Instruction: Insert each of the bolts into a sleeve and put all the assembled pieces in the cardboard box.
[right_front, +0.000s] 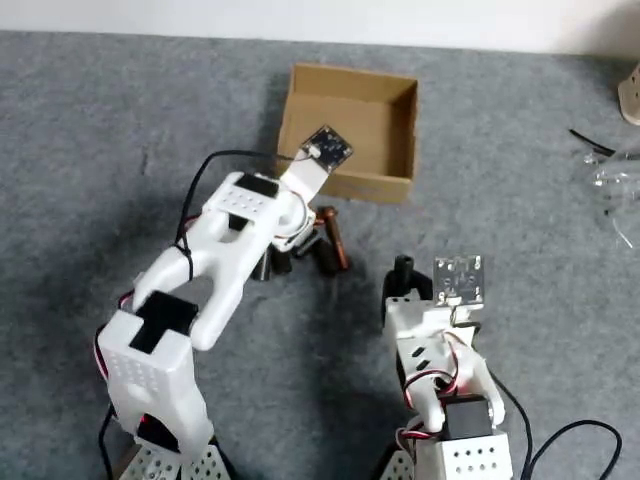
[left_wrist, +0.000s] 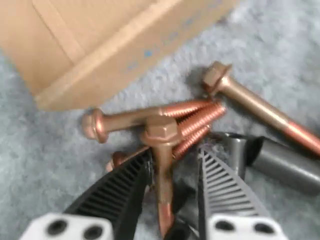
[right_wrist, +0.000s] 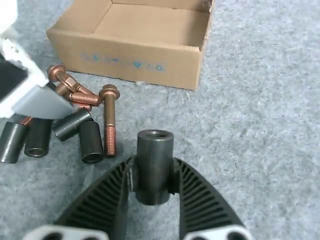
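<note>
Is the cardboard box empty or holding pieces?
Empty, as far as seen: the cardboard box shows a bare floor in the right wrist view.

Your bench (right_front: 80, 120), grey all over.
A grey felt-like mat covers it; you see a strip of white wall (right_front: 300, 18) along its far edge, and clear plastic bits (right_front: 612, 175) lying near one side, evenly lit.

Your left gripper (left_wrist: 175, 155) straddles a copper bolt (left_wrist: 161, 134), jaws apart. More bolts (left_wrist: 125, 120) lie heaped just beyond it, near the cardboard box (left_wrist: 75, 45).
</note>
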